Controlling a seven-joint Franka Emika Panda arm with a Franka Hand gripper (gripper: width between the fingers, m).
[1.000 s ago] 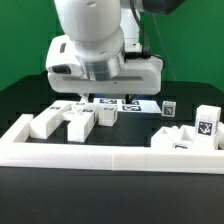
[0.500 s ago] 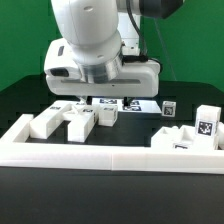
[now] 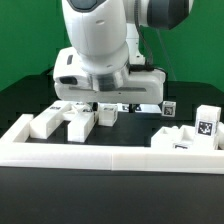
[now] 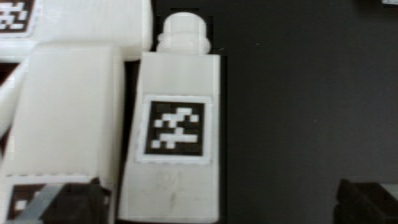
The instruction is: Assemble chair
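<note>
The chair is in loose white parts. In the wrist view a long square leg (image 4: 176, 130) with a round peg at one end and a black-and-white tag lies on the black table. Another white part (image 4: 63, 110) lies against its side. My gripper (image 4: 217, 205) is open, its two dark fingertips (image 4: 61, 206) standing either side of the leg's plain end without touching it. In the exterior view the gripper (image 3: 100, 101) hangs low over a cluster of parts (image 3: 76, 122) at the exterior view's left. More tagged parts (image 3: 205, 126) lie at the exterior view's right.
A long low white border wall (image 3: 110, 157) runs along the front and turns back at both ends. The marker board (image 3: 135, 104) lies behind the parts. A small tagged piece (image 3: 169, 109) stands near it. A green backdrop closes the rear.
The arm has moved down a little, carrying the hand with it. The jaws have stayed open and the parts have not moved.
</note>
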